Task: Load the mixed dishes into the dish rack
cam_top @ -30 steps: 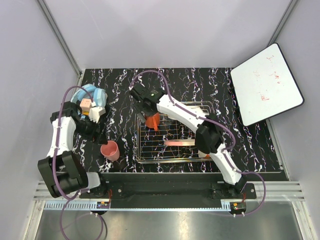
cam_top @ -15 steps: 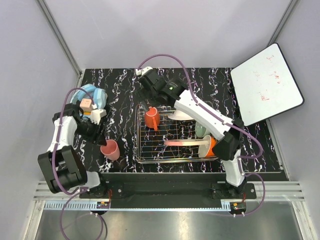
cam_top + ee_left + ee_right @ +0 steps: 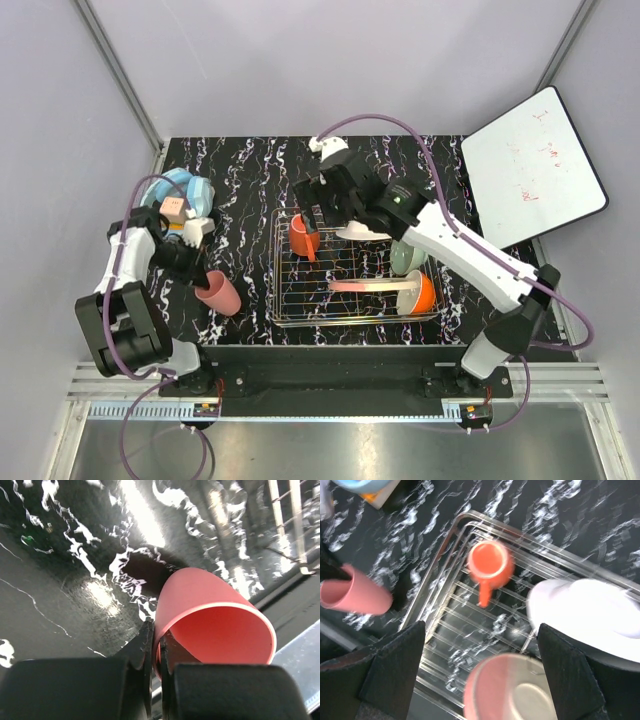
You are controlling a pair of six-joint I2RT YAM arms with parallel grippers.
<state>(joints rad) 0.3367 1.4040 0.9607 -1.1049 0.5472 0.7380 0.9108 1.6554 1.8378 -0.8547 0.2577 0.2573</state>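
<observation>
Light blue tub [image 3: 185,184] is sitting at the far left of the black marbled table [image 3: 240,165], partly covered. White board [image 3: 530,165] with red scribbles is lying at the far right corner, overhanging the table edge.

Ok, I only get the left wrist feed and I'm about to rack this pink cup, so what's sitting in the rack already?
Observer: An orange-red mug stands in the dish rack's far-left corner.
Operator: Is the other claw in my way?
Observer: The right claw hangs open above that mug, holding nothing.
Operator: Any free floor?
Observer: The near-left floor looks bare; the salmon-pink plate stands on edge to its right.
</observation>
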